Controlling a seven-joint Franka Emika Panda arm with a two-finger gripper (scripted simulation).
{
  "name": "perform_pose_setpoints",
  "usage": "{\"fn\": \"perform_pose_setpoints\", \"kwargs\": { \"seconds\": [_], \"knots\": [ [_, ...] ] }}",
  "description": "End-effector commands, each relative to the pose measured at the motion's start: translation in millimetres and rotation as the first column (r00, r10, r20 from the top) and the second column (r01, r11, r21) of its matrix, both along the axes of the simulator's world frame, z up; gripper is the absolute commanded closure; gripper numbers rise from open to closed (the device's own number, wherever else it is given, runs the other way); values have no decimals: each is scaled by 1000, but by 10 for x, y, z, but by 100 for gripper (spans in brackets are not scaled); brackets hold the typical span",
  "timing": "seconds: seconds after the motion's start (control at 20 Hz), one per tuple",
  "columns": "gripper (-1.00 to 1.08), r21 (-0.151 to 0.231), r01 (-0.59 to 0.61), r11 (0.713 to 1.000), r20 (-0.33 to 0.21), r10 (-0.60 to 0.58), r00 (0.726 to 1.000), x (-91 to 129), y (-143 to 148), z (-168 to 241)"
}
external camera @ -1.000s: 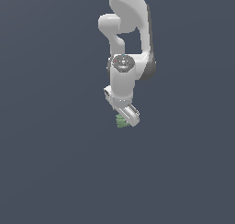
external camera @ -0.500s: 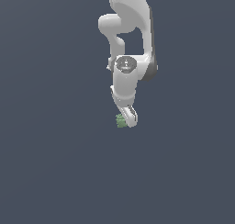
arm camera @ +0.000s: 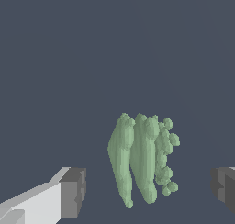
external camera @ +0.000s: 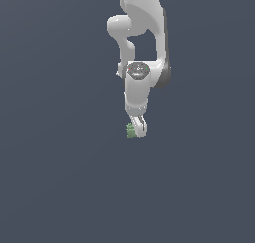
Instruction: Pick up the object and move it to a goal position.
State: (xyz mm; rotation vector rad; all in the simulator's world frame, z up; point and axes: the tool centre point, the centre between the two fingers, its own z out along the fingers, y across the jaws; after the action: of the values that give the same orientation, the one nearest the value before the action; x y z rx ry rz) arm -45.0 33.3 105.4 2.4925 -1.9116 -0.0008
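Note:
The object (external camera: 131, 131) is a small pale green lumpy block with bumpy ragged edges, lying on the dark grey floor. In the exterior view my gripper (external camera: 137, 130) hangs straight down over it, covering its right part. From the wrist, the object (arm camera: 140, 159) shows as elongated green lobes between the two dark finger pads (arm camera: 73, 192). My gripper (arm camera: 148, 191) is open. Wide gaps separate both fingers from the object, and neither pad touches it.
The white arm (external camera: 142, 43) reaches down from the top of the exterior view. Plain dark grey floor (external camera: 60, 177) surrounds the object on all sides, with no other objects in sight.
The hand has turned about its vertical axis over the object, so it now looks narrower in the exterior view. The green object has stayed where it was.

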Motion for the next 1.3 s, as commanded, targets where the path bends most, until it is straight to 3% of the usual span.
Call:
{"fn": "perform_pose_setpoints", "kwargs": {
  "seconds": [0.0,0.4,1.15,1.2,1.25],
  "knots": [
    [-92,0,21,1000,0,-21,1000,-9,6,-7],
    [-92,0,27,1000,0,-27,1000,-13,11,-41],
    [-92,0,31,1000,1,-31,1000,-17,11,-513],
    [108,0,31,1000,1,-31,1000,-17,11,-513],
    [108,0,31,1000,1,-31,1000,-17,11,-513]
  ]
}}
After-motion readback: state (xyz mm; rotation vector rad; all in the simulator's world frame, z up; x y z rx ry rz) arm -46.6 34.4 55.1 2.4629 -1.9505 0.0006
